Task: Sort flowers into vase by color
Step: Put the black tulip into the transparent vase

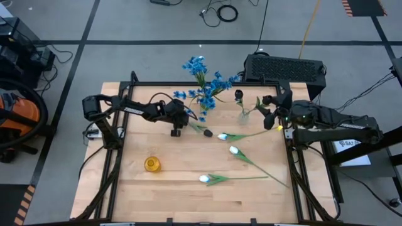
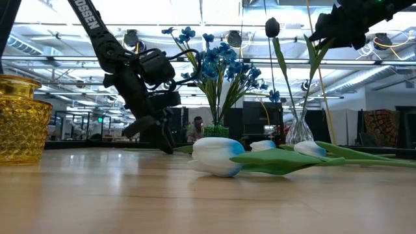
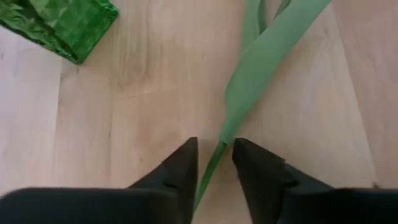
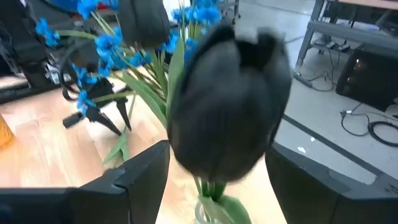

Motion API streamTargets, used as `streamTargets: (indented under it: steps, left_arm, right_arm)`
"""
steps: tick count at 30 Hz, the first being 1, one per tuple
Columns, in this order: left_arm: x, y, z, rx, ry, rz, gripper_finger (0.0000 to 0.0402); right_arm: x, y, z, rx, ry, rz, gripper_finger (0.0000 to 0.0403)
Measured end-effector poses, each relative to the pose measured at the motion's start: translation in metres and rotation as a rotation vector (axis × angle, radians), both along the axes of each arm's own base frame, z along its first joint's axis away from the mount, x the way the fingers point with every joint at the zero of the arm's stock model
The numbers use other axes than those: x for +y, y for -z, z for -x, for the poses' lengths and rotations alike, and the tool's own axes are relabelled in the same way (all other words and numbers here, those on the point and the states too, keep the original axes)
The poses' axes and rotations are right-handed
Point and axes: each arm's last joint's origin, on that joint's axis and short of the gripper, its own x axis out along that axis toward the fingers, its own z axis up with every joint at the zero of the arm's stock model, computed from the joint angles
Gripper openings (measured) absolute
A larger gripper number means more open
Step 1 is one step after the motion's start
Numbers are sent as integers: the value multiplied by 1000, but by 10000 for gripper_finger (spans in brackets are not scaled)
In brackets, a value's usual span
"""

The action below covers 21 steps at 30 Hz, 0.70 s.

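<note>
flowers were partly sorted at this point. the blue blooms (image 1: 204,81) stood bunched in a green vase (image 3: 59,25) at the back of the table (image 1: 188,194), and two dark tulips (image 1: 239,95) stood upright in a clear glass vase (image 2: 299,133) just beside it. three white tulips still lay flat on the wood: one (image 1: 223,135) near the middle, a second (image 1: 233,150) just in front of it, a third (image 1: 204,179) nearer the front edge. another dark tulip (image 1: 206,132) also lay on the table near the left gripper (image 1: 176,130).

that gripper was down at the table surface, its fingers (image 3: 180,174) slightly apart and straddling a green stem (image 3: 208,171), not yet pressed onto it. the right gripper (image 4: 214,180) hovered by the glass vase, spread, with one standing dark tulip between its fingers and no grip visible.

a yellow glass vase (image 1: 152,164) stood empty toward the front left, likely meant for the white tulips. by my judgement, roughly half remained: four stems to place.
</note>
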Motion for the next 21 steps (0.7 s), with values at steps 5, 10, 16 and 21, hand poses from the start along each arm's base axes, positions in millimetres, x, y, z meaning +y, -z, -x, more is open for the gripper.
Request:
streamTargets:
  steps: [5, 10, 16, 21]
  left_arm:
    - [-1, 1, 1, 10, 20, 5, 29]
    - [-4, -2, 0, 13, 29, -11, 12]
    - [-25, -15, 2, 28, 81, -28, 12]
    - [-50, -30, 5, 33, 144, -2, 12]
  right_arm:
    - [0, -11, 3, -28, -5, 0, 256]
    - [2, -13, 4, -30, -67, -30, 256]
    - [2, -13, 4, -31, -75, -28, 256]
    - [3, -10, 5, -2, -94, -41, 262]
